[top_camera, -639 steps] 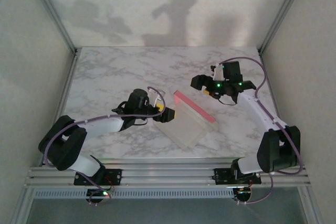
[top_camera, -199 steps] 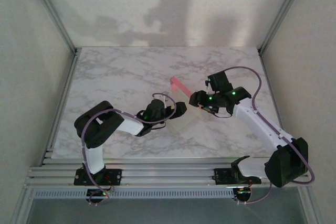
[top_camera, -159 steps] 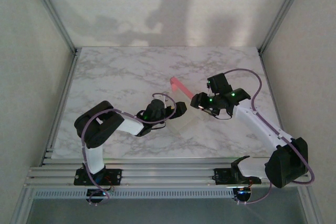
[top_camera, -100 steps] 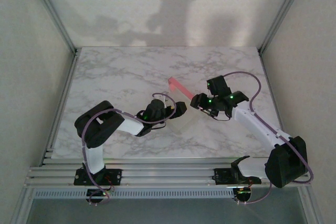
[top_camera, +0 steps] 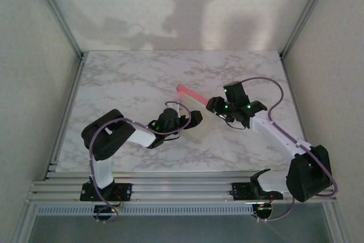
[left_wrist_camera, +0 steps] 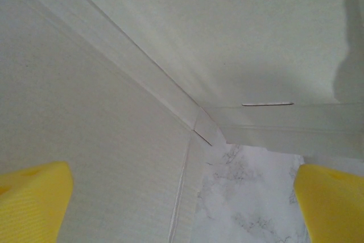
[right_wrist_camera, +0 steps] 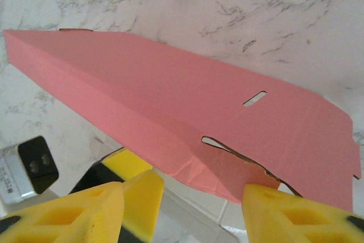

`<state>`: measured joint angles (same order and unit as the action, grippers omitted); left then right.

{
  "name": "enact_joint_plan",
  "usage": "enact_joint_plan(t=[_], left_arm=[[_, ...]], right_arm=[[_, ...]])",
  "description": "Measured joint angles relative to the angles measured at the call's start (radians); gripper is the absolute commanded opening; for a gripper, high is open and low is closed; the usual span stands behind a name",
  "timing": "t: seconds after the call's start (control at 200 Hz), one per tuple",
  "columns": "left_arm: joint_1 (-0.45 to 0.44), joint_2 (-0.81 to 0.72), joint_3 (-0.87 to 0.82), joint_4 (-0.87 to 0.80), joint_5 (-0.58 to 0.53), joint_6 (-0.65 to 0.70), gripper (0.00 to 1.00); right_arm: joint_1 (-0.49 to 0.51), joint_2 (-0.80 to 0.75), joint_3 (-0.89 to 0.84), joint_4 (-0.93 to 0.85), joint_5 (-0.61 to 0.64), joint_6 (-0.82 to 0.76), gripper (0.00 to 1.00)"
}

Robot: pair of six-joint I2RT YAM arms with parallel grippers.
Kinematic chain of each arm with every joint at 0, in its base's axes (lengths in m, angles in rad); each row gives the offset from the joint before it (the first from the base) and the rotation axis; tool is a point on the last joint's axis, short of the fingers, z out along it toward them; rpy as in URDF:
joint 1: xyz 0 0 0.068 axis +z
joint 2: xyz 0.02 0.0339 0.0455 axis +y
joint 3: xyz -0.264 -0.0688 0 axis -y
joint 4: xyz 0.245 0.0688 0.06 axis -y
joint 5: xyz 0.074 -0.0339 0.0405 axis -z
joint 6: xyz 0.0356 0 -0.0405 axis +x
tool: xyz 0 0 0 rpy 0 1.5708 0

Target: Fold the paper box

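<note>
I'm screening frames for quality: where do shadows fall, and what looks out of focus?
Top external: dim, large shadows on the back wall. Left wrist: white face of the box soft, shadowed at right; left claw blurred. Right wrist: pink face evenly lit, fairly sharp; right claw soft.

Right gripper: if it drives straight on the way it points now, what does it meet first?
The paper box: its pink face stands directly ahead of the right gripper, with its lower edge between the open jaws. Contact looks near, though depth is hard to judge.
</note>
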<state>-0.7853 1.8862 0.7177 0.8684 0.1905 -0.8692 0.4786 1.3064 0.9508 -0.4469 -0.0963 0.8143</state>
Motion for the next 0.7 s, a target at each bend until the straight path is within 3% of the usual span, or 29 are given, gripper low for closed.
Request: enact_joint_plan(t=[0.526, 0.701], left_arm=[[-0.036, -0.037, 0.0, -0.002, 0.08, -0.018, 0.99], [-0.026, -0.131, 0.032, -0.121, 0.102, 0.042, 0.99]], right_arm=[[-0.074, 0.171, 0.174, -0.014, -0.111, -0.173, 0.64], [-0.095, 0.177, 0.252, -0.061, -0.124, -0.234, 0.67]])
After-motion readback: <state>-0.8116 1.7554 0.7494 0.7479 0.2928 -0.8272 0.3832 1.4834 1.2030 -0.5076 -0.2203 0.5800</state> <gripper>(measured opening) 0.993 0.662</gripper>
